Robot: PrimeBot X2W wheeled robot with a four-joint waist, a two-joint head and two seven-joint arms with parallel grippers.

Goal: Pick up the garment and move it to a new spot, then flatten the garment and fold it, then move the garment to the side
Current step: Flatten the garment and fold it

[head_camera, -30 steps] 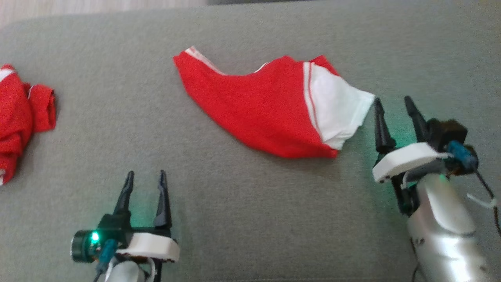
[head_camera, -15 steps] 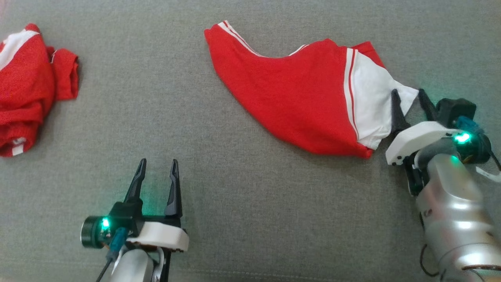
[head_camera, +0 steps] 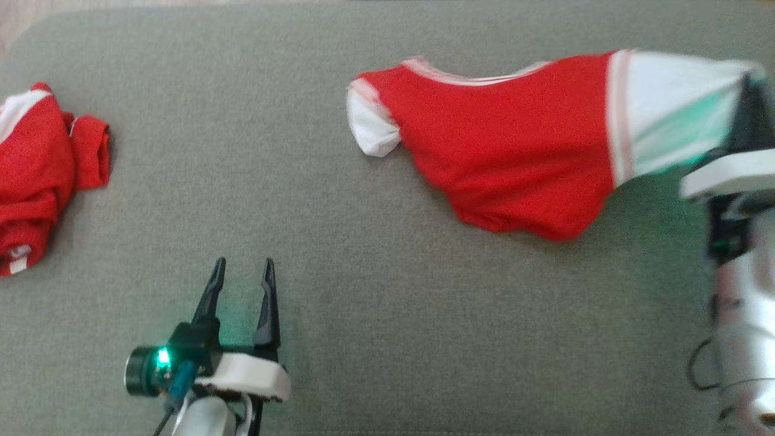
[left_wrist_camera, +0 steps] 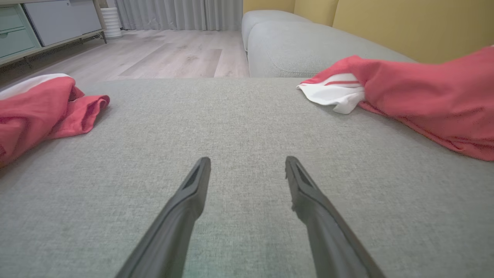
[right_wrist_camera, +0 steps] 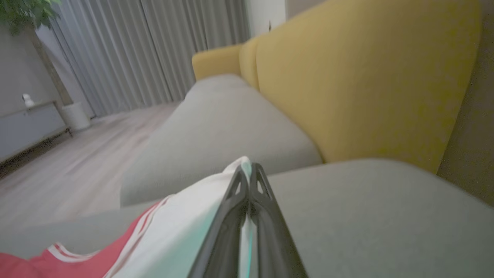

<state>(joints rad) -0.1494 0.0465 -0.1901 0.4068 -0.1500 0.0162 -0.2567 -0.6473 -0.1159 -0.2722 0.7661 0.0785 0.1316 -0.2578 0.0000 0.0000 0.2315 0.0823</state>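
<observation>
Home living room: yellow-backed sofa (right_wrist_camera: 347, 77), curtains (right_wrist_camera: 154, 50), sideboard (left_wrist_camera: 38, 27).

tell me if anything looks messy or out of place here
A second red garment lies crumpled in a heap at the left edge of the grey cushion. The red-and-white shirt is pulled askew, its white sleeve pinched in the right gripper.

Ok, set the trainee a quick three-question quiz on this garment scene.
1. True or false: the left hand is shut on the stretched garment.
2. Which part of that garment does the right hand pinch? A: red middle. B: white end. C: striped neckline.
3. What lies far left on the grey cushion?
Key: 1 false, it is open and holds nothing. 2 B. 3 a crumpled red garment.
</observation>
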